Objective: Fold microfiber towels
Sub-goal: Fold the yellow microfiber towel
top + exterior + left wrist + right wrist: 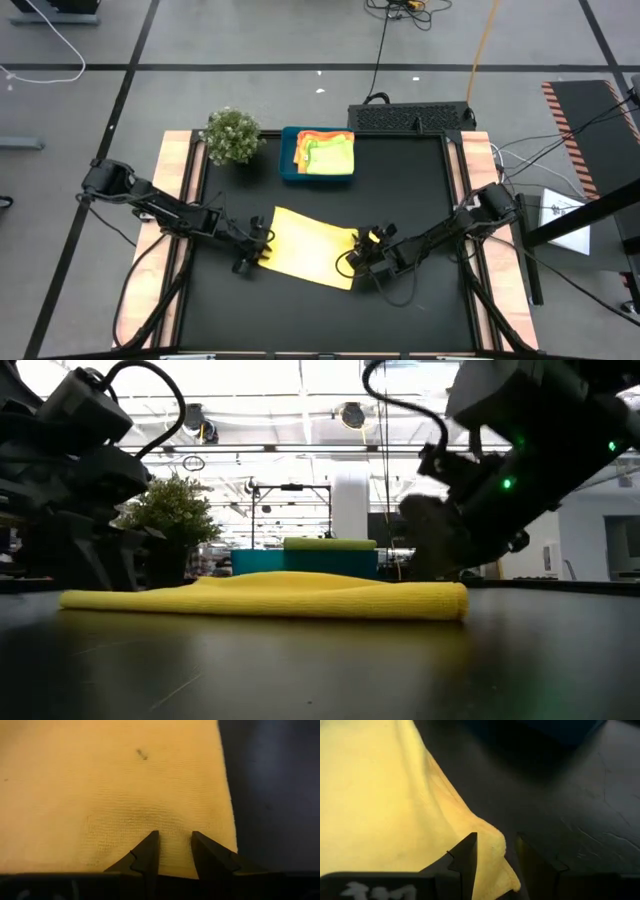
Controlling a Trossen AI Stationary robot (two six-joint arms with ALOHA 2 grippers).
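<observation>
left gripper (258,243) low, open at yellow towel (310,245) | right gripper (366,254) likewise (opposite edge)

Yellow towel (115,795) beyond left-wrist picture edges

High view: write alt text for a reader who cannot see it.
A yellow towel lies flat on the black table, with the left gripper at its left edge and the right gripper at its right edge. Behind it sit a blue tray of folded towels and a small plant.

I see the yellow towel (115,790) as soft, finely ribbed matt cloth. The black tabletop (580,795) looks matt, faintly cracked; its side rails (178,180) look wooden.
</observation>
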